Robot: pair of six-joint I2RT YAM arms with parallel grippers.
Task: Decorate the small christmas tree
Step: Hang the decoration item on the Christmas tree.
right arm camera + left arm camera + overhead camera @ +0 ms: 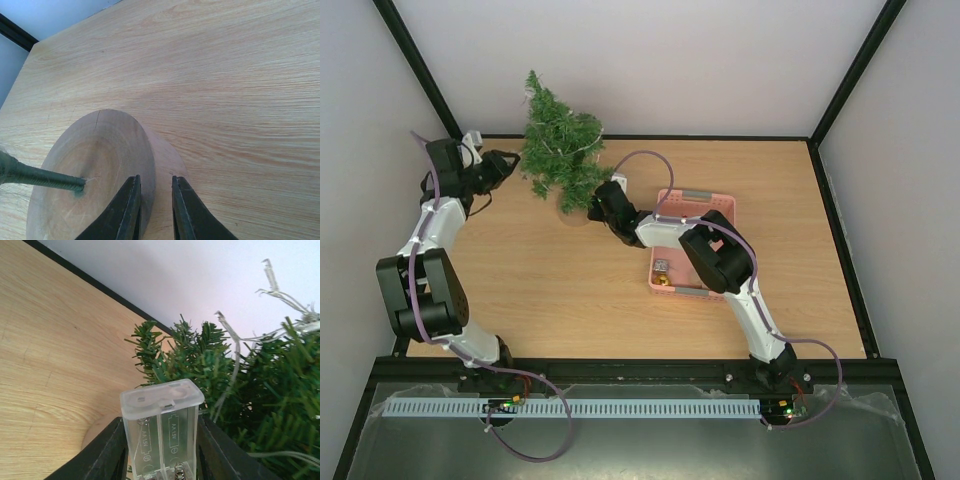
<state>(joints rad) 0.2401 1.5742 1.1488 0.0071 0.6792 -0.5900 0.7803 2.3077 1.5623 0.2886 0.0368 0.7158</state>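
Ahead and right of your left gripper (pixel 510 163) with its clear battery case (pixel 162 410), the small christmas tree (pixel 560 140) and its light wire (pixel 235 365) block passage, bare table (pixel 50 350) opens leftward, while your right gripper (pixel 155 182) has the wooden base (pixel 95 160) pinched at its tips and free table ahead-right.

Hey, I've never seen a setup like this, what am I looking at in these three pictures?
Two robot arms are bolted at a table's near edge. One picture looks down from above; the other two come from a camera on each wrist. On the wooden table stand a small christmas tree, draped with thin light wire, and a pink basket with small items inside. The left end effector clamps a clear, empty battery box beside the branches. The right end effector pinches the rim of the tree's wooden base.
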